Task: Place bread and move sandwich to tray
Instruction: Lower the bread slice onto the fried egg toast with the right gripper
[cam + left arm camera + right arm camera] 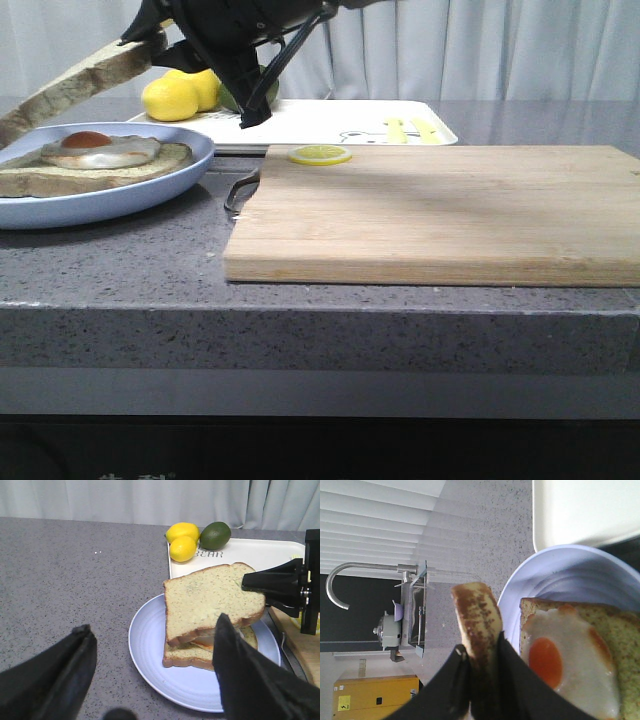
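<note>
Up front, we see the right gripper (150,42) clamped on the bread (75,85), which hangs tilted just above the sandwich (95,160) on the blue plate (150,185). Behind this pincer sit 2 lemons (180,95) and the white tray (330,122); off to its far side lies the wooden cutting board (450,215) with 1 lemon slice (320,155).

From the left wrist, we see the left gripper (150,670) with its jaws spread wide and nothing between them. Just ahead of it the bread (210,600) hovers over the sandwich (200,652) and plate (150,645), held at its far edge by the right gripper (257,582). Beyond are the lemons (182,540), a green fruit (215,535) and the tray (250,555).

From the right wrist, our fingers (515,680) pinch the bread (477,620) edge-on. Beside them lies the fried egg (565,665) on the sandwich (620,640), with the tray (585,510) past the plate (555,575).
</note>
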`<state>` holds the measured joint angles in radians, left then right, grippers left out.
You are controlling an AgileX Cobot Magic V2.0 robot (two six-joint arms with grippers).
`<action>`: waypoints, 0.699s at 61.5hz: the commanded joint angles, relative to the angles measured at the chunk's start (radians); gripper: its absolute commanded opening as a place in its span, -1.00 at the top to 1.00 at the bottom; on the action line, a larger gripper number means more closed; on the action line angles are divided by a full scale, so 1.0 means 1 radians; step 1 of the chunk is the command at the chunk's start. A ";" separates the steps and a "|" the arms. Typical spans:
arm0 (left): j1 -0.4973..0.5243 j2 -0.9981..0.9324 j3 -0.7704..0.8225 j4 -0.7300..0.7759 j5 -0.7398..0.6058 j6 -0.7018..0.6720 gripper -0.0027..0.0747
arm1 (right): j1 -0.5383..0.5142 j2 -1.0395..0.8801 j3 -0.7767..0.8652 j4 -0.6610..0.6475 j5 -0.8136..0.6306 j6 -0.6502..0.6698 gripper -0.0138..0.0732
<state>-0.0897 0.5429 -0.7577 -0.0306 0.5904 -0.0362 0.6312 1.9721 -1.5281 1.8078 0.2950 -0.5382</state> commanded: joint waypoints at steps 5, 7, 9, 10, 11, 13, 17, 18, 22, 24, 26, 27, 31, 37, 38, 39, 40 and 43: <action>0.000 0.012 -0.030 -0.003 -0.080 -0.008 -0.34 | -0.002 -0.058 -0.027 -0.008 0.039 -0.011 -0.15; 0.000 0.012 -0.030 -0.003 -0.080 -0.008 -0.34 | -0.002 -0.058 -0.027 -0.011 0.039 -0.011 -0.21; 0.000 0.012 -0.030 -0.003 -0.080 -0.008 -0.34 | -0.002 -0.058 -0.027 -0.014 0.040 -0.011 -0.24; 0.000 0.012 -0.030 -0.003 -0.080 -0.008 -0.34 | -0.002 -0.058 -0.027 -0.017 0.041 -0.011 -0.25; 0.000 0.012 -0.030 -0.003 -0.080 -0.008 -0.34 | -0.002 -0.058 -0.027 -0.020 0.044 -0.011 -0.25; 0.000 0.012 -0.030 -0.003 -0.080 -0.008 -0.34 | -0.002 -0.058 -0.027 -0.029 0.049 -0.011 -0.25; 0.000 0.012 -0.030 -0.003 -0.080 -0.008 -0.34 | -0.005 -0.058 -0.027 -0.062 0.072 -0.011 -0.25; 0.000 0.012 -0.030 -0.003 -0.080 -0.008 -0.34 | -0.008 -0.058 -0.027 -0.078 0.082 -0.011 -0.25; 0.000 0.012 -0.030 -0.003 -0.080 -0.008 -0.34 | -0.016 -0.058 -0.027 -0.122 0.115 -0.011 -0.25; 0.000 0.012 -0.030 -0.003 -0.080 -0.008 -0.34 | -0.023 -0.059 -0.027 -0.143 0.137 -0.011 -0.25; 0.000 0.012 -0.030 -0.003 -0.080 -0.008 -0.34 | -0.028 -0.059 -0.027 -0.155 0.156 -0.011 -0.25; 0.000 0.012 -0.030 -0.003 -0.080 -0.008 -0.34 | -0.033 -0.060 -0.027 -0.163 0.172 -0.011 -0.25; 0.000 0.012 -0.030 -0.003 -0.080 -0.008 -0.34 | -0.042 -0.062 -0.027 -0.188 0.210 -0.011 -0.25; 0.000 0.012 -0.030 -0.003 -0.080 -0.008 -0.34 | -0.061 -0.062 -0.027 -0.256 0.265 -0.011 -0.25; 0.000 0.012 -0.030 -0.003 -0.080 -0.008 -0.34 | -0.065 -0.062 -0.027 -0.266 0.270 -0.011 -0.25; 0.000 0.012 -0.030 -0.003 -0.078 -0.008 -0.34 | -0.069 -0.062 -0.027 -0.276 0.275 -0.010 -0.24; 0.000 0.012 -0.030 -0.003 -0.078 -0.008 -0.34 | -0.072 -0.062 -0.027 -0.287 0.282 -0.009 -0.24; 0.000 0.012 -0.030 -0.003 -0.074 -0.008 -0.34 | -0.085 -0.062 -0.027 -0.315 0.303 -0.004 -0.24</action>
<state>-0.0897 0.5429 -0.7577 -0.0306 0.5904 -0.0362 0.5693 1.9721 -1.5281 1.5234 0.5284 -0.5402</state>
